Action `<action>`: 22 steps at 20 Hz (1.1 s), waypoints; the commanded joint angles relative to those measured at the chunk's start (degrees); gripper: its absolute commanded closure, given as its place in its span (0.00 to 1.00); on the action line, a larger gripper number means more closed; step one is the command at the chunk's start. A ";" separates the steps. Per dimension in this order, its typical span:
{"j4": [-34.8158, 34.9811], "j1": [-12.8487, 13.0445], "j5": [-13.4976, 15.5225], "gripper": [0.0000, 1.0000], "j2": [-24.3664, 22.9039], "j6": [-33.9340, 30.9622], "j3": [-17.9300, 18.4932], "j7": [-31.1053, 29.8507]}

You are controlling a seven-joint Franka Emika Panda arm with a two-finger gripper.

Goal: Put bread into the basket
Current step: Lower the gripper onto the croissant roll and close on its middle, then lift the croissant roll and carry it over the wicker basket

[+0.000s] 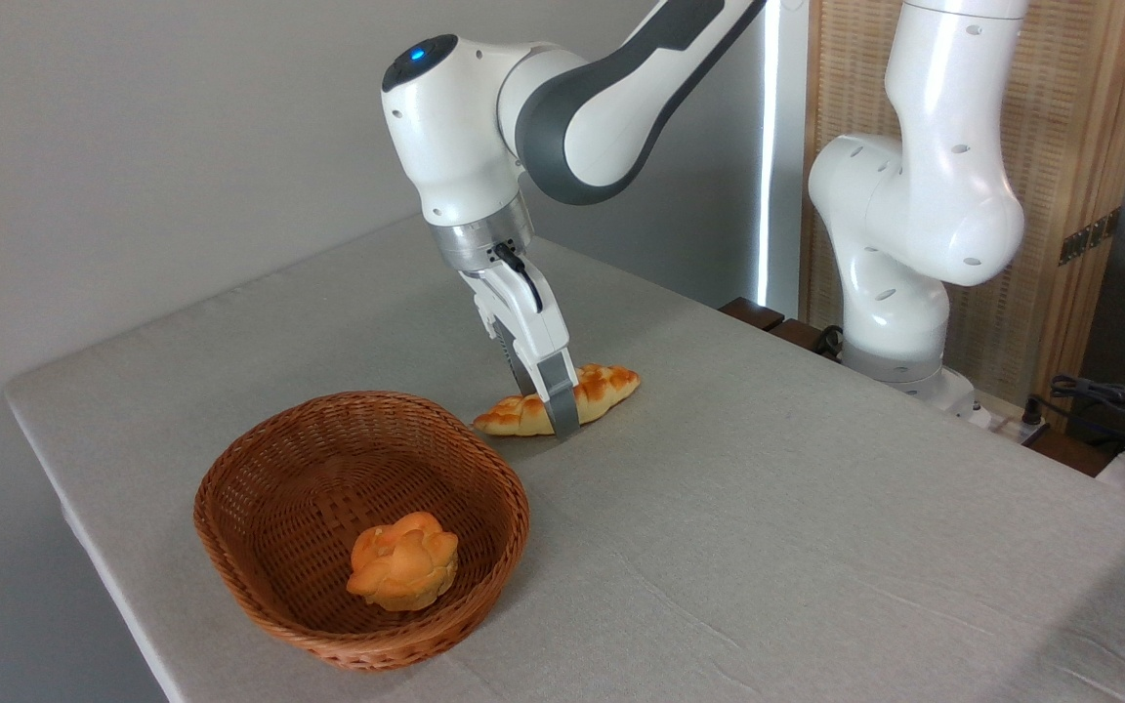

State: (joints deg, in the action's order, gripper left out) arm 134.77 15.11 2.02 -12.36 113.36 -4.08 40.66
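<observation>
**One roll in, one croissant to go**

We see the croissant-shaped bread (562,398) lying flat on the grey surface (768,508) at the middle of the frame, just beside the upper right rim of the basket (230,547) but outside it. Our claw (555,410) stands over the middle of this bread, one finger in front of it and the other behind, reaching down to the surface. We judge that the fingers straddle the bread, yet we cannot tell whether they already press on it or stand a little apart from it.

In the lower left of the frame the wicker basket holds a round bun (403,561) resting on its floor. So, as we read it, part of the task is done: one piece is inside. What is left is to grip the croissant, lift it, carry it over the rim and release it.
</observation>
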 commanded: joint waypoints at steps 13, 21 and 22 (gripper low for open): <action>1.38 0.19 0.44 0.90 -0.38 -1.91 0.13 0.65; -10.90 0.19 0.53 0.89 -0.38 -15.96 0.21 0.83; -13.10 0.10 0.62 0.89 -0.12 -15.89 0.82 0.83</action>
State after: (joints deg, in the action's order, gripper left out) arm 129.44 15.36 2.34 -12.57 103.05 -4.27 40.68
